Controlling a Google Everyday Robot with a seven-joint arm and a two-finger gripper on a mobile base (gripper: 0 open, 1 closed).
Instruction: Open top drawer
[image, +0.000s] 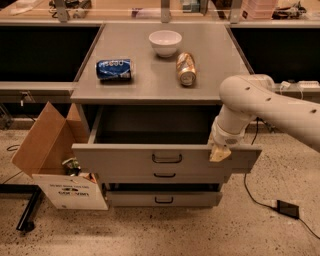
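Observation:
The top drawer is a wide grey metal drawer with a small dark loop handle at its centre. It stands pulled well out from the cabinet, and its inside looks dark and bare. My gripper hangs from the white arm at the right end of the drawer front, on its top edge. Two shorter drawers sit closed below it.
On the grey cabinet top lie a blue can on its side, a white bowl and a tan can. An open cardboard box with trash stands on the floor at the left. A black cable runs on the floor at the right.

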